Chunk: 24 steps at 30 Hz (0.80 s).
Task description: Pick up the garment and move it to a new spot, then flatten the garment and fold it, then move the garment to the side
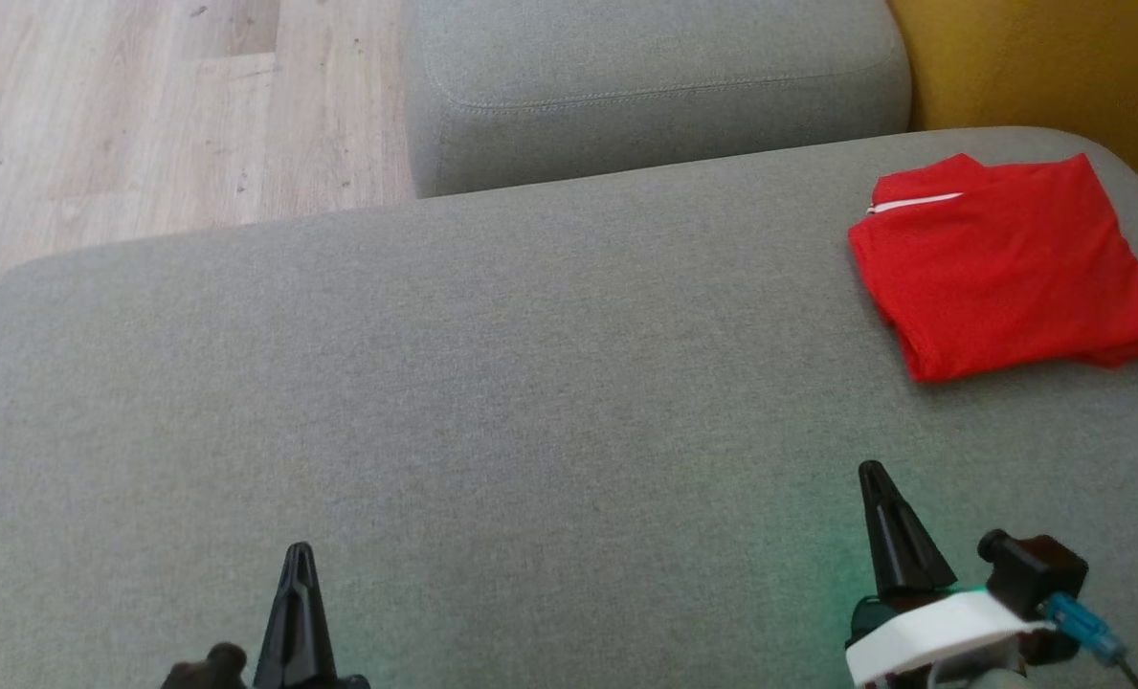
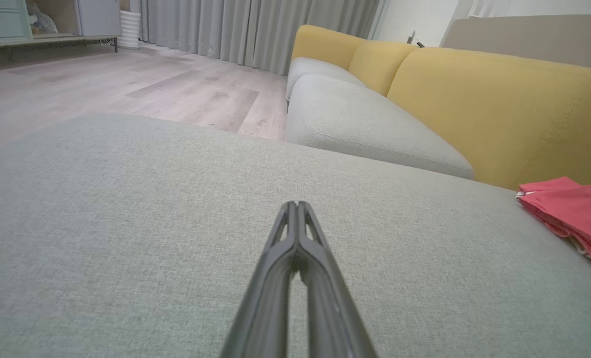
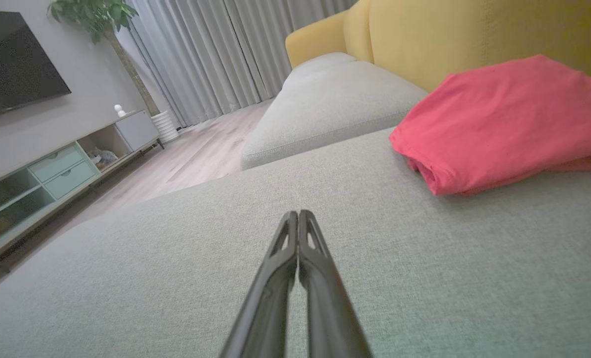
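The garment is red, of fine knit cloth, folded into a rough square with stacked layers showing along its near edge. A thin white stripe runs near its far left corner. It lies at the far right of the seat cushion, close to the yellow backrest, and nothing grips it.

The seat cushion is broad and flat, covered in grey woven fabric with rounded corners. A second cushion of the same cloth, with a stitched seam, sits beyond it. Pale wood-plank floor lies to the far left.

The left hand sits near left, low over the cushion. Its two dark tapered fingers are pressed together and hold nothing. The right hand is near right, well apart from the garment. Its fingers also meet at the tips and are empty.
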Motion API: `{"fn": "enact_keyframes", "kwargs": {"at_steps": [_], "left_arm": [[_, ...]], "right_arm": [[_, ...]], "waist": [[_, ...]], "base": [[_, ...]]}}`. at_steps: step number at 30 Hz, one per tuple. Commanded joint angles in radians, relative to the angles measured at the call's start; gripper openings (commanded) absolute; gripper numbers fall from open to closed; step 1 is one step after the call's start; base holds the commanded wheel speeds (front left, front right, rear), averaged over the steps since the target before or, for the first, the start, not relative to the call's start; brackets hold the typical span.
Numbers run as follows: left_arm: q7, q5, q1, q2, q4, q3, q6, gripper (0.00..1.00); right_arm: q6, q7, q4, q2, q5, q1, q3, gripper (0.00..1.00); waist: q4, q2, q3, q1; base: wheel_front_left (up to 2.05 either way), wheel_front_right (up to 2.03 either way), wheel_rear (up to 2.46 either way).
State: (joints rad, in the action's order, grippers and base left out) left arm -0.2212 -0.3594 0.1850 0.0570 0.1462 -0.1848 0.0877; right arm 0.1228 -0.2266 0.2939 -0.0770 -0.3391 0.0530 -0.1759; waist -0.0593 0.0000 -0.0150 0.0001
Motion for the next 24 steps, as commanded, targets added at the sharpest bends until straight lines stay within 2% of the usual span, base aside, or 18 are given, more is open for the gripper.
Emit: {"fn": "enact_keyframes", "kwargs": {"at_steps": [1, 24], "left_arm": [[0.000, -0.019, -0.047, 0.007, -0.027, 0.017, -0.005, 0.00], [0.057, -0.308, -0.102, 0.019, 0.004, 0.059, -0.053, 0.00]], "right_arm": [[0.001, 0.007, -0.034, -0.007, -0.021, -0.045, 0.007, 0.00], [0.003, 0.067, -0.039, -0.012, -0.312, -0.070, 0.052, 0.00]], "waist": [[0.000, 0.0000, 0.000, 0.0000], [0.013, 0.0000, 0.004, 0.0000]], "base": [[0.00, 0.00, 0.00], [0.00, 0.00, 0.00]]}}
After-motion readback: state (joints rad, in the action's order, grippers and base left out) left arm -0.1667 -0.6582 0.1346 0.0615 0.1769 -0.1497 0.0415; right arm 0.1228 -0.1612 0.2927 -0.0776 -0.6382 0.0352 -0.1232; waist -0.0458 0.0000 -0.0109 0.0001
